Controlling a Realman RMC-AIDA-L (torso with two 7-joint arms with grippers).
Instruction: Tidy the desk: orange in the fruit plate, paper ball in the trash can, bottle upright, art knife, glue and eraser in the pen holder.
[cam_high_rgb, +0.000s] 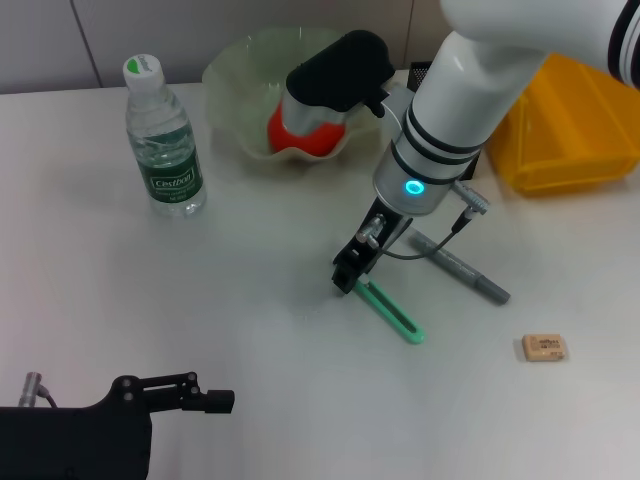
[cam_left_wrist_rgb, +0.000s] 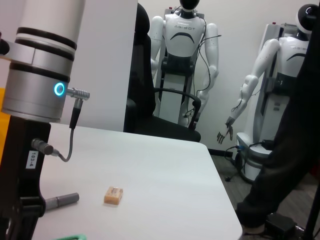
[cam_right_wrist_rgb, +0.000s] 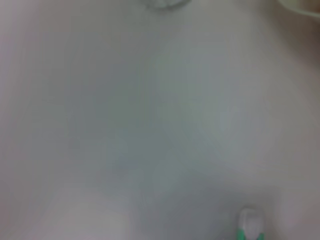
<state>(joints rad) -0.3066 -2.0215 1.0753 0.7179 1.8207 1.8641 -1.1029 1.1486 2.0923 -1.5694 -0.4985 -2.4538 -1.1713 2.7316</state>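
Note:
My right gripper is down on the table at the far end of the green art knife, whose tip also shows in the right wrist view. The grey glue stick lies just right of it, and the tan eraser is farther right. An orange sits in the pale green fruit plate, partly hidden by my right arm. The bottle stands upright at the back left. A black pen holder peeks out behind the arm. The paper ball is out of view. My left gripper rests open at the near left.
A yellow bin stands at the back right. Bare white table stretches between the bottle and the knife. In the left wrist view the table's far edge gives way to a chair and humanoid robots.

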